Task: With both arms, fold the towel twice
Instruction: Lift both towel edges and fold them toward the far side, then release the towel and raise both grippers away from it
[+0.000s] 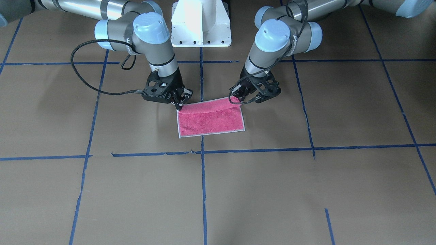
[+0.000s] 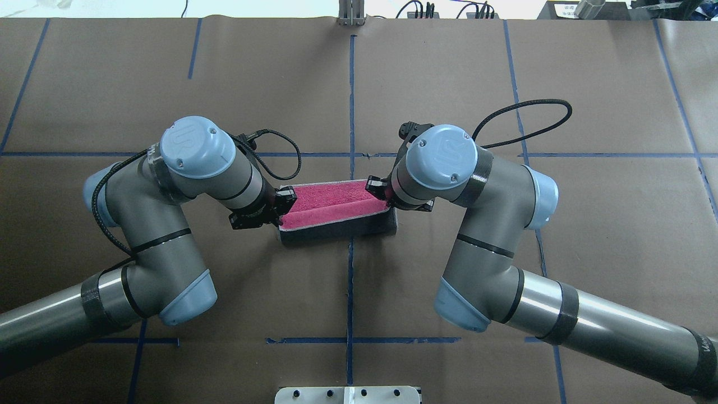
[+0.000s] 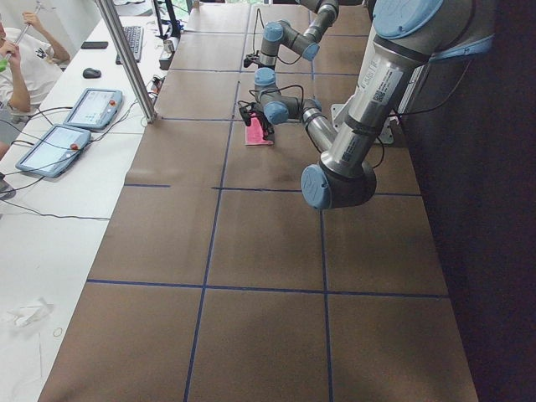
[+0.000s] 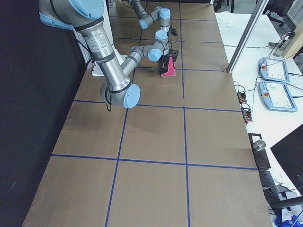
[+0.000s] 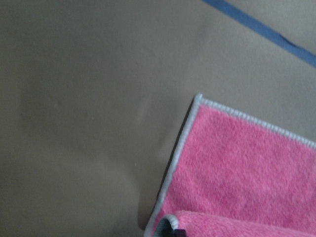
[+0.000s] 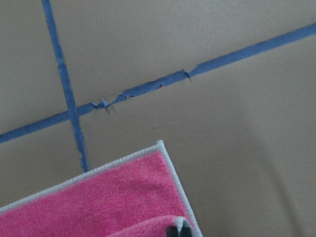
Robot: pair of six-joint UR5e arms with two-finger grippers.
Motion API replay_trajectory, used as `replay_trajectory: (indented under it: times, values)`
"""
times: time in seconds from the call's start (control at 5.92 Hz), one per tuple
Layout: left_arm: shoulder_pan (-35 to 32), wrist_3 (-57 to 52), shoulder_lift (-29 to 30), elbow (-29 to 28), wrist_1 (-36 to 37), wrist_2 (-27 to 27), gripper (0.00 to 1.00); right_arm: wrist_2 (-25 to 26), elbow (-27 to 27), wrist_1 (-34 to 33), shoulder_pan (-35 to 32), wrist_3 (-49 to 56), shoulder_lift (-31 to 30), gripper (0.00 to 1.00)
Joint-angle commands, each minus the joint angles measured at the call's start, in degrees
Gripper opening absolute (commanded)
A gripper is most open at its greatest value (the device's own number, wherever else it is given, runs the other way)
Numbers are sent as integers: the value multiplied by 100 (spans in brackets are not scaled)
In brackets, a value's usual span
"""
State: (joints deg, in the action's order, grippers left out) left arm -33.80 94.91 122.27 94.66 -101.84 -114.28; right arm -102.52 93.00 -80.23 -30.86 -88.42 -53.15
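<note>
Here, nearest the white pedestal base (image 1: 201, 27), the left arm (image 2: 168, 235) and the right arm (image 2: 488, 235) bend in toward the table's middle, wrists tipped down. The left gripper (image 1: 236, 98) is clamped on one corner of the towel (image 1: 211, 120). The right gripper (image 1: 178, 105) is pinched on the other corner of the same robot-side hem. Each wrist camera shows a dark fingertip (image 5: 177, 232) at the raised edge.

The hem is held up off the table, so the grey face (image 2: 336, 234) shows toward the robot, while the pink face lies upward on the flat part beyond. Gripping both corners at equal height keeps the hem taut and straight, which I judge suits laying it over the towel short of the far edge for the first fold.

That far edge lies flat on the brown paper table (image 1: 340, 190), near a cross of blue tape lines (image 1: 259, 149). Only the towel's own pink surface lies in the hem's path. Farther off, beside the table, tablets (image 3: 92, 109) sit on a white desk near a person (image 3: 21, 59).
</note>
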Motion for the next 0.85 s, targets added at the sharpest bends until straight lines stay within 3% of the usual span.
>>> replay_trajectory:
  times: [0.0,0.17,0.34,0.68]
  values:
    - [-178,27,374,-559,-11,2,19,-31,-856,59,-183,26,574,21]
    - [-345,1,429,-981,-376,2,99,-258,-1445,747,-410,18,630,98]
    - [-538,-95,429,-1211,-667,-7,100,-391,-1808,1067,-638,122,640,100]
    - [-566,-70,438,-1126,-696,-435,100,-1302,-1811,1036,-1192,588,640,100]
